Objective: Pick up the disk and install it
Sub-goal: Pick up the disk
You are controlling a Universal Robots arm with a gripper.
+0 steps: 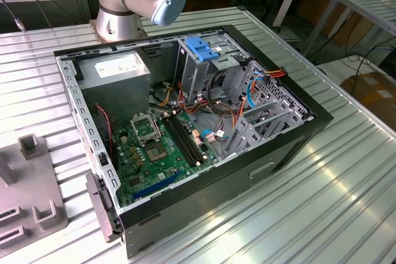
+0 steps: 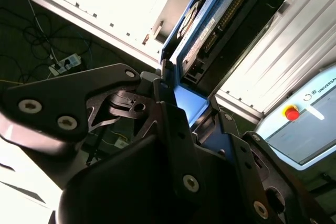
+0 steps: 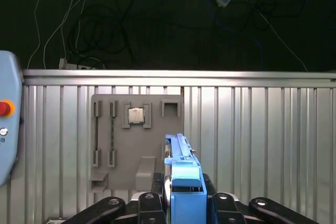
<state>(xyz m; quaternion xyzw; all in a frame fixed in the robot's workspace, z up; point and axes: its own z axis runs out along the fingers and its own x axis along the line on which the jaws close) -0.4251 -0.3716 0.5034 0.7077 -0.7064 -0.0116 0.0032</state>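
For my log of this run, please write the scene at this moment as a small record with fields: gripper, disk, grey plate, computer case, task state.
gripper: shut on the disk
disk: held on edge by its blue rail, above the ribbed table
grey plate: lies on the table, carries a processor chip
computer case: open, on its side, motherboard showing
drive cage: inside the case, blue bracket on top
task state: disk picked up, not installed

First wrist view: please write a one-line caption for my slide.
The gripper holds the disk edge-on, with the ribbed metal table and a grey parts tray behind it.
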